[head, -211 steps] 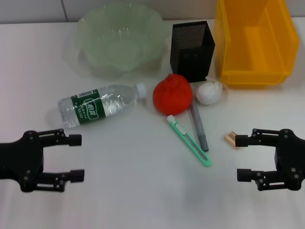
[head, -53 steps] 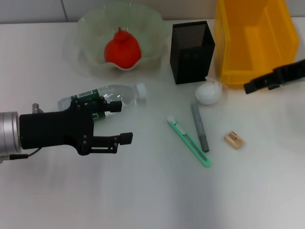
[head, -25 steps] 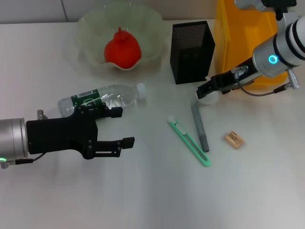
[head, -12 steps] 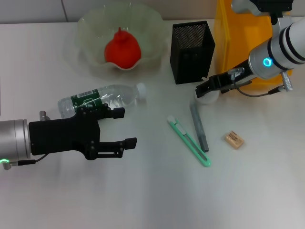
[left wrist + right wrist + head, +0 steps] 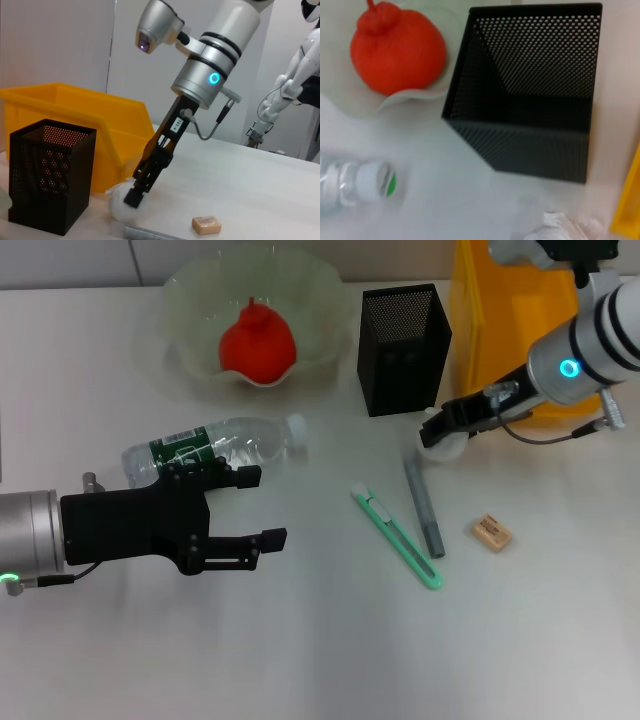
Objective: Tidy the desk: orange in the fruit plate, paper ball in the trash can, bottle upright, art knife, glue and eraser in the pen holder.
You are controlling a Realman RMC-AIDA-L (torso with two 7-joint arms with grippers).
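Observation:
The orange point(image 5: 257, 345) lies in the pale green fruit plate point(image 5: 190, 300). A clear bottle point(image 5: 215, 448) with a green label lies on its side. My left gripper point(image 5: 255, 507) hovers open just in front of it, holding nothing. Beside the black mesh pen holder point(image 5: 403, 345), my right gripper point(image 5: 440, 427) is closing on the white paper ball point(image 5: 438, 443), seen in the left wrist view with the fingers point(image 5: 135, 195) pressed into the paper ball point(image 5: 117, 207). The green art knife point(image 5: 397, 535), grey glue stick point(image 5: 423, 506) and eraser point(image 5: 492, 531) lie on the desk.
The yellow trash can point(image 5: 530, 320) stands at the back right, just behind my right arm. The white desk stretches bare toward the front edge. The right wrist view shows the pen holder point(image 5: 530, 100), orange point(image 5: 395, 47) and bottle cap point(image 5: 375, 182).
The orange has gone from the desk into the fruit plate. My right gripper came down onto the paper ball and shifted slightly right with it; the glue stick was nudged a little.

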